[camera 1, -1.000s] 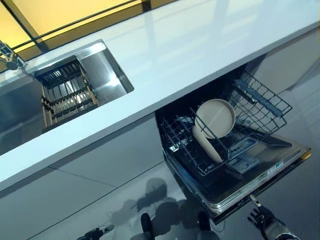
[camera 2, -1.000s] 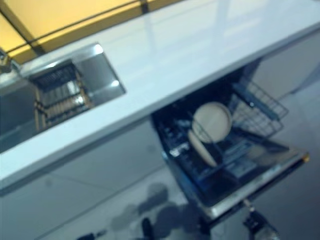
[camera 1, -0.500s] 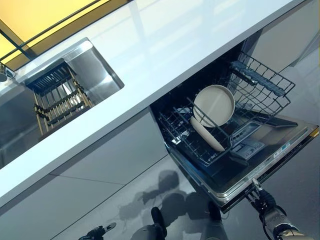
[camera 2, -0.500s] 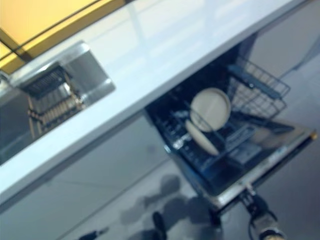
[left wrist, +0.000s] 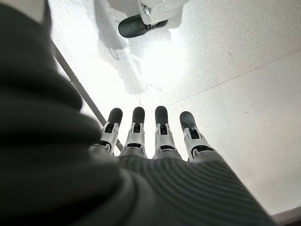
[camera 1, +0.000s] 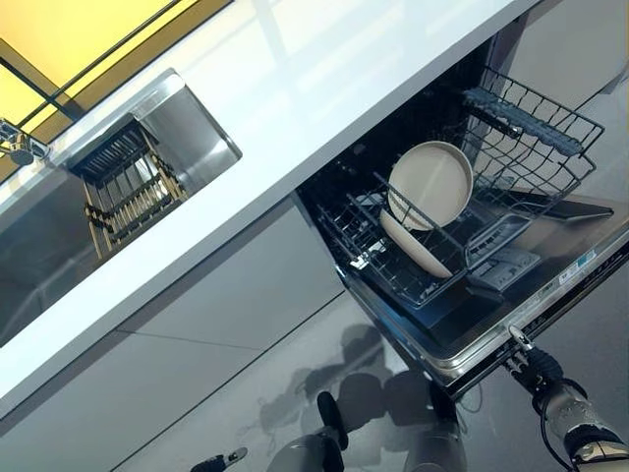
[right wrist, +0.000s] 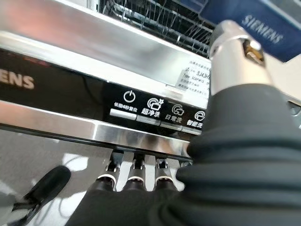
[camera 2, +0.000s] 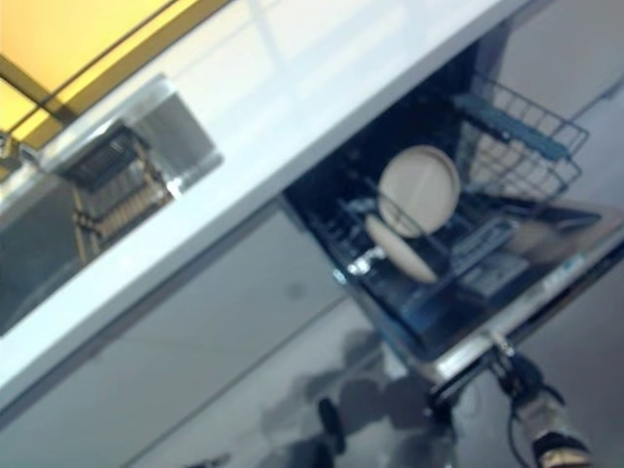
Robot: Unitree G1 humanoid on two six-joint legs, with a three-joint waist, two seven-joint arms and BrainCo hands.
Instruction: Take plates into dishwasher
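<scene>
Beige plates (camera 1: pixel 430 184) are already standing in the lower rack (camera 1: pixel 393 258) of the dishwasher: one upright plate, and a second plate (camera 1: pixel 415 244) leaning just below it, touching the wire.

Compared with a second ago, the door (camera 1: pixel 511 315) is lying a little higher and further right in the head views, but the whole scene is shifting with it, so I judge that the camera is moving and not the things. The right hand (camera 1: pixel 532 365) is now showing more clearly at the outer edge of the door. In its wrist view the fingers (right wrist: pixel 134 173) are reaching under the steel lip below the button panel and the thumb is lying above the edge; their ends are hidden, so I cannot tell how far they are closing on it. This is suggesting to me that loading is done and that the door is about to be lifted.

The left hand (left wrist: pixel 150 141) is hanging low, far from the door, with straight fingers over the floor and holding nothing.

Above the door a white glossy counter (camera 1: pixel 324 88) is running, with a steel sink (camera 1: pixel 187 138) and a dish rack (camera 1: pixel 123 187) inside it, well apart from the dishwasher. The wire beside the plates is part of the same lower rack. The floor (camera 1: pixel 246 393) is grey and shiny.
</scene>
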